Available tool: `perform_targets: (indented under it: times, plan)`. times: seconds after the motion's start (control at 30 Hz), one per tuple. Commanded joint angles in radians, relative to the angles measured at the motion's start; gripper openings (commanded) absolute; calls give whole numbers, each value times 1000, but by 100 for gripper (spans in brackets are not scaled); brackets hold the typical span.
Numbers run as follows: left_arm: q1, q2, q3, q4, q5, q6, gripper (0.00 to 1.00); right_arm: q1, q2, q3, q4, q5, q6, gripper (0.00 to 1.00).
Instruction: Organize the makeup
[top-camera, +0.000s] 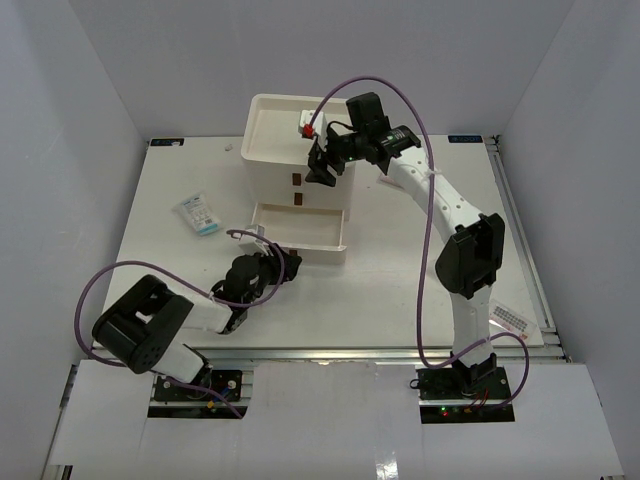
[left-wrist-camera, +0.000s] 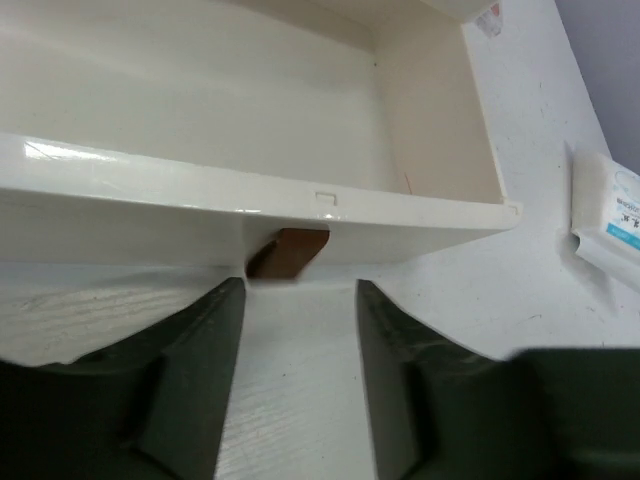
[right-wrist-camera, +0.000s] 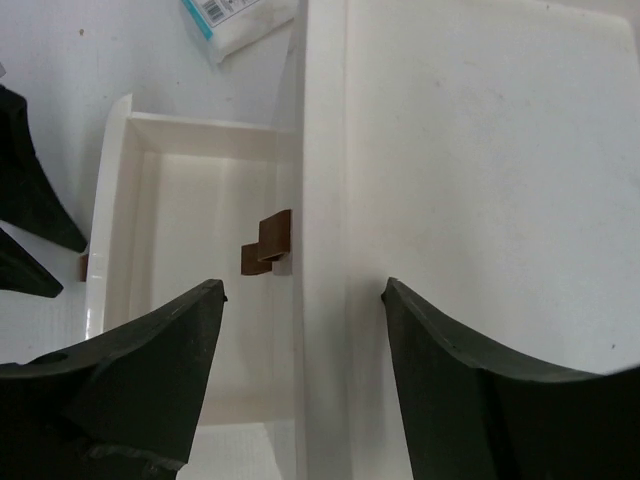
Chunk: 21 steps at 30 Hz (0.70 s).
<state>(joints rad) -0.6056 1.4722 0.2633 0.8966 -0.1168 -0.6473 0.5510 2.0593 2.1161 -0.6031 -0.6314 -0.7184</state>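
Clear sachets with blue print lie on the table left of the white three-drawer box. They also show in the right wrist view. The bottom drawer is pulled out and looks empty. My left gripper is open and empty, just in front of the drawer's brown handle. My right gripper is open and empty above the box's front edge. No sponges or tube are in view.
Two brown handles show on the box's front below my right gripper. My left fingers show beside the open drawer. A printed label lies at the table's right edge. White walls enclose the table.
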Motion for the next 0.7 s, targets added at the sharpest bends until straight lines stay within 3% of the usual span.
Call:
perform_targets:
  times: [0.0, 0.13, 0.33, 0.47, 0.67]
  plan:
    - [-3, -99, 51, -69, -5, 7, 73, -11, -103, -5, -40, 53, 71, 80]
    - [-3, -176, 49, -107, 10, 14, 84, -36, -201, -20, -26, 56, 108, 89]
    - [-3, -328, 44, -218, 36, 25, 88, -109, -358, -166, 4, 60, 151, 97]
    - [-3, -469, 48, -333, 41, 40, 92, -187, -485, -369, 47, 100, 252, 91]
    - [0, -682, 66, -543, 75, 53, 98, -371, -642, -681, 22, 203, 299, 90]
